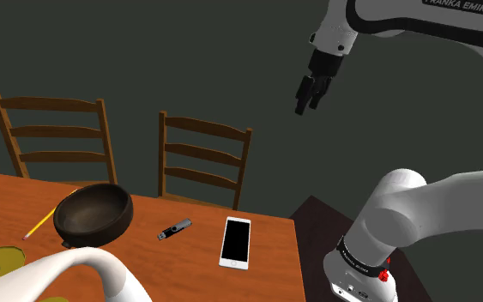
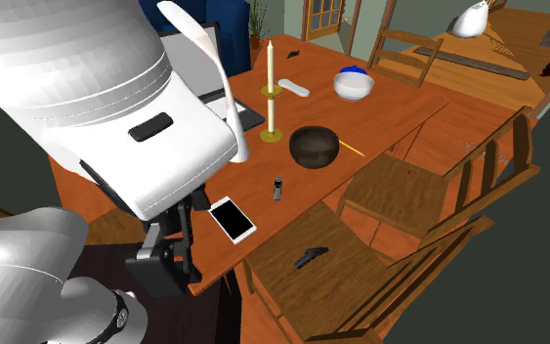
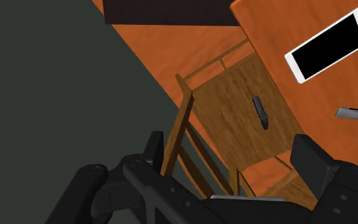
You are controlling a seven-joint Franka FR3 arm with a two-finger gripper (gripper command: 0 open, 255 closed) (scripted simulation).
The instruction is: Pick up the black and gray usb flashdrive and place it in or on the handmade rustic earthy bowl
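Note:
The black and grey USB flash drive (image 1: 175, 229) (image 2: 278, 188) (image 3: 355, 114) lies flat on the orange wooden table (image 1: 269, 274), between a dark brown round bowl (image 1: 93, 214) (image 2: 315, 147) and a white-edged phone (image 1: 235, 241) (image 2: 232, 218) (image 3: 330, 43). The bowl stands upright with nothing in it. My gripper (image 1: 314, 93) (image 3: 231, 147) hangs high above and beyond the table's edge, over a wooden chair. Its fingers (image 3: 153, 149) stand apart with nothing between them, so it is open. It is far from both the drive and the bowl.
Two wooden chairs (image 1: 205, 159) (image 1: 55, 137) stand along the table's far side; a small dark object (image 3: 260, 112) (image 2: 311, 256) lies on one seat. A pencil (image 1: 38, 225), a candle (image 2: 271, 88), a white gooseneck lamp (image 1: 93, 266) and a white-and-blue bowl (image 2: 353, 84) are on the table.

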